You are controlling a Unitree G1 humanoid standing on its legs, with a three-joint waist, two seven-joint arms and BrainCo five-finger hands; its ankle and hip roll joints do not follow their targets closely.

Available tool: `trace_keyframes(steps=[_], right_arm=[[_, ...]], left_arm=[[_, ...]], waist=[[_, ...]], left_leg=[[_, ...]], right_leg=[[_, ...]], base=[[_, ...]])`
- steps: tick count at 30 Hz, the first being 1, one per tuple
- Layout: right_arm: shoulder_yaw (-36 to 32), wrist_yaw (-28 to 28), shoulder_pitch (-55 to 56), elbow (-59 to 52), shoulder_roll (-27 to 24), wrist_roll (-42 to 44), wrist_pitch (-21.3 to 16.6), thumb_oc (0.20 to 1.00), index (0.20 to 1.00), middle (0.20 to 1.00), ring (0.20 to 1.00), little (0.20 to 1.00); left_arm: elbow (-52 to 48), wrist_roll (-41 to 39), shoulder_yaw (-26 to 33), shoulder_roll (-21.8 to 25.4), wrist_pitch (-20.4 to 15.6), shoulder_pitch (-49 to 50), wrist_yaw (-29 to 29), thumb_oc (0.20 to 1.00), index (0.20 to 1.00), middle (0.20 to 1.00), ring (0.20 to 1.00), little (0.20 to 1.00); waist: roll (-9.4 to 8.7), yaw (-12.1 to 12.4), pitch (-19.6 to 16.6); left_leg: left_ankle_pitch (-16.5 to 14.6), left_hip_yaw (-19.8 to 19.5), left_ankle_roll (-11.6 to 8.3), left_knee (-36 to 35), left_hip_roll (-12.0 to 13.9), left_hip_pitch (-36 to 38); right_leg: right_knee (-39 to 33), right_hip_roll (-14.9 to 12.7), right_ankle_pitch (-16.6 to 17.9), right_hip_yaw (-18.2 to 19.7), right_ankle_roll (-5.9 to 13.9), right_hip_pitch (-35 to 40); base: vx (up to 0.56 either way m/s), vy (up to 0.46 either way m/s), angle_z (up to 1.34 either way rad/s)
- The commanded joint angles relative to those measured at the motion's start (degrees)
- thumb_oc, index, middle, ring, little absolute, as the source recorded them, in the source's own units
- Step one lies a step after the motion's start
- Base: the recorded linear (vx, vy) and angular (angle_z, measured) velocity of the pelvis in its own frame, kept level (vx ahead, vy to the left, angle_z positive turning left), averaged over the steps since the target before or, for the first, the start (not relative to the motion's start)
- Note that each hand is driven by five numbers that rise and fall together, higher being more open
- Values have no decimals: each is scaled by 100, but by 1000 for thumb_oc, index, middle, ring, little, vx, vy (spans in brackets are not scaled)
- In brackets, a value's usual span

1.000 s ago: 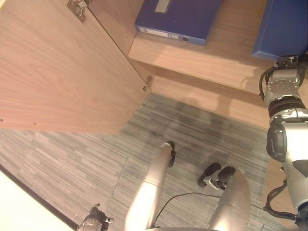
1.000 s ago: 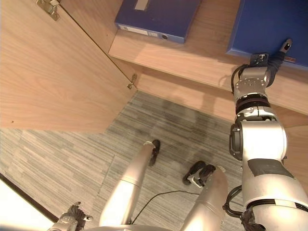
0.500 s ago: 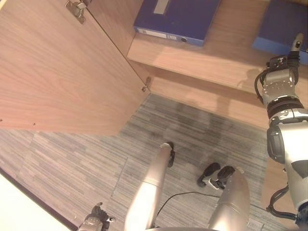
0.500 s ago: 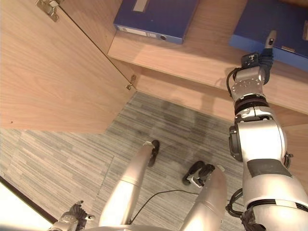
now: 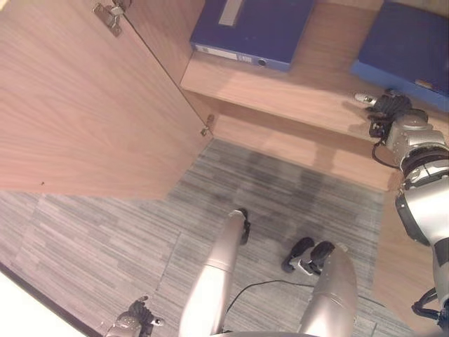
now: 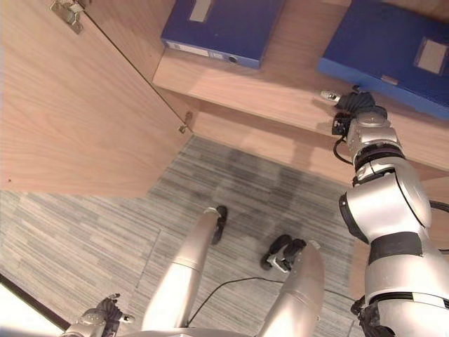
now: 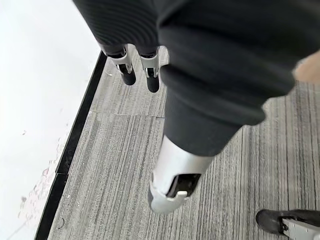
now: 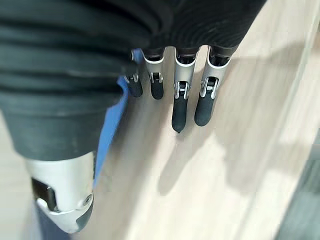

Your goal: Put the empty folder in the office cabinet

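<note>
Folder (image 6: 393, 53) is lying flat at the cabinet shelf's (image 6: 280, 91) right end, with another blue folder (image 6: 221, 24) toward the left. Right robot hand (image 6: 354, 105) hovers at the shelf's front edge, fingers straight, holding nothing. Left robot hand (image 7: 137, 70) hangs relaxed over the carpet (image 5: 105, 239).

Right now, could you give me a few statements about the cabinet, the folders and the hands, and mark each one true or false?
1. Two blue folders lie flat on the cabinet shelf: one to the left, one to the right. True.
2. The right hand is curled round the right folder. False: its fingers are straight over bare shelf wood, holding nothing.
3. The cabinet door is closed. False: it stands swung open on the left.
4. The left hand hangs low over the grey carpet, holding nothing. True.
5. The right folder stands upright on its spine. False: it lies flat.
</note>
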Motion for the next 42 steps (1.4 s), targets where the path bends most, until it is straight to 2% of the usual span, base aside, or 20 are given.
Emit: trace_keyframes(steps=[1, 3, 7, 9, 11, 13, 15, 19, 26, 32, 34, 36, 38, 39, 40, 42], right_arm=[[745, 45, -121, 141, -530, -1814, -30, 1000, 1000, 1000, 1000, 1000], [1253, 167, 48, 103, -463, -2864, 77, 1000, 1000, 1000, 1000, 1000], [1437, 482, 392, -32, -365, -3345, 159, 1000, 1000, 1000, 1000, 1000], [1399, 872, 896, 25, -37, -3670, 253, 1000, 1000, 1000, 1000, 1000], [1404, 960, 1025, 73, 74, -3799, 292, 1000, 1000, 1000, 1000, 1000], [1348, 1070, 1319, 104, 343, -4099, 348, 1000, 1000, 1000, 1000, 1000], [1074, 1093, 1760, 66, 613, -3988, 386, 1000, 1000, 1000, 1000, 1000], [866, 1124, 1786, 122, 762, -3891, 376, 1000, 1000, 1000, 1000, 1000], [518, 695, 1803, -76, 748, -3617, 235, 1000, 1000, 1000, 1000, 1000], [366, 414, 1989, -530, 1157, -3335, 67, 1000, 1000, 1000, 1000, 1000], [-56, -29, 2304, -825, 1573, -2719, -182, 1000, 1000, 1000, 1000, 1000], [-82, -8, 2453, -946, 1857, -2633, -243, 1000, 1000, 1000, 1000, 1000], [-73, 91, 2626, -1115, 2015, -2553, -275, 1000, 1000, 1000, 1000, 1000], [-73, 90, 2627, -1116, 2016, -2553, -275, 1000, 1000, 1000, 1000, 1000], [-45, 146, 2871, -1121, 2168, -2601, -278, 1000, 1000, 1000, 1000, 1000], [-114, 197, 3143, -1104, 2177, -2656, -264, 1000, 1000, 1000, 1000, 1000]], left_arm=[[211, 247, 49, 438, -19, 93, -36, 1000, 1000, 1000, 1000, 1000], [308, 409, 49, 468, -13, -122, 16, 1000, 1000, 1000, 1000, 1000], [538, 659, 79, 446, 50, -343, 42, 1000, 1000, 1000, 1000, 1000], [707, 800, 59, 394, 94, -584, 11, 1000, 1000, 1000, 1000, 1000], [741, 826, 51, 379, 117, -648, -12, 1000, 1000, 1000, 1000, 1000], [779, 841, 43, 357, 121, -822, -37, 1000, 1000, 1000, 1000, 1000], [784, 915, 16, 330, 122, -920, -70, 1000, 1000, 1000, 1000, 1000], [867, 983, 50, 398, 127, -972, -118, 1000, 1000, 1000, 1000, 1000], [1102, 1141, 159, 474, 143, -1006, -107, 1000, 1000, 1000, 1000, 1000], [1454, 1402, 313, 466, 200, -910, -73, 1000, 1000, 1000, 1000, 1000], [1638, 1411, 437, 300, 185, -867, 35, 1000, 1000, 1000, 1000, 1000], [1720, 1467, 553, 265, 175, -813, 87, 1000, 1000, 1000, 1000, 1000], [1764, 1505, 677, 341, 148, -702, 67, 1000, 1000, 1000, 1000, 1000], [1763, 1506, 677, 343, 149, -701, 67, 1000, 1000, 1000, 1000, 1000], [1798, 1565, 695, 322, 142, -665, 59, 1000, 1000, 1000, 1000, 1000], [1865, 1578, 742, 258, 174, -566, 52, 1000, 1000, 1000, 1000, 1000]], waist=[[-73, 191, 93], [-150, 158, 120], [-248, 103, 132], [-314, 69, 146], [-328, 58, 158], [-368, 51, 178], [-390, 25, 125], [-419, -30, 35], [-478, -165, -43], [-689, -400, -220], [-806, -538, -324], [-901, -576, -359], [-989, -528, -282], [-987, -528, -277], [-1031, -448, -265], [-1040, -427, -392]], left_leg=[[86, 391, 300, -885, 131, 539], [198, 381, 258, -1114, 149, 636], [382, 356, 201, -1521, 166, 854], [582, 353, 139, -2023, 183, 1161], [657, 340, 124, -2197, 192, 1279], [907, 343, 66, -2796, 200, 1637], [1212, 313, -14, -3552, 264, 2138], [1463, 341, -92, -4241, 343, 2628], [1737, 419, -175, -4815, 527, 3143], [2002, 613, -310, -5505, 773, 3878], [2046, 748, -373, -5716, 916, 4297], [1903, 831, -410, -5548, 1011, 4518], [1772, 801, -450, -4966, 1089, 4508], [1762, 798, -452, -4950, 1093, 4507], [1900, 666, -493, -4075, 1137, 4392], [2070, 578, -518, -3921, 1137, 4421]], right_leg=[[-1072, 235, 332, 493, 35, 729], [-1312, 260, 441, 420, 86, 835], [-1669, 294, 613, 287, 175, 1050], [-2083, 351, 820, 167, 284, 1311], [-2232, 364, 913, 126, 329, 1414], [-2749, 460, 1175, -34, 475, 1756], [-3463, 587, 1435, -181, 588, 2224], [-4107, 721, 1679, -272, 689, 2656], [-4732, 927, 1869, -294, 742, 3090], [-5403, 1250, 2056, -248, 794, 3664], [-5746, 1453, 2140, -151, 816, 4024], [-5900, 1569, 2139, -56, 797, 4333], [-5986, 1651, 2061, -4, 723, 4663], [-5989, 1655, 2061, -6, 722, 4671], [-5978, 1733, 1942, -14, 595, 4956], [-6023, 1762, 1850, -59, 561, 5223]], base=[[-54, -21, -8], [-45, -31, -8], [-25, -56, -3], [-24, -61, 1], [-17, -43, -6], [-19, -73, -6], [19, -90, -1], [32, -55, -6], [25, -42, -15], [59, -74, -19], [82, -101, -28], [87, -150, -45], [40, -156, -31], [25, -189, -17], [55, -133, -12], [128, -88, -2]])
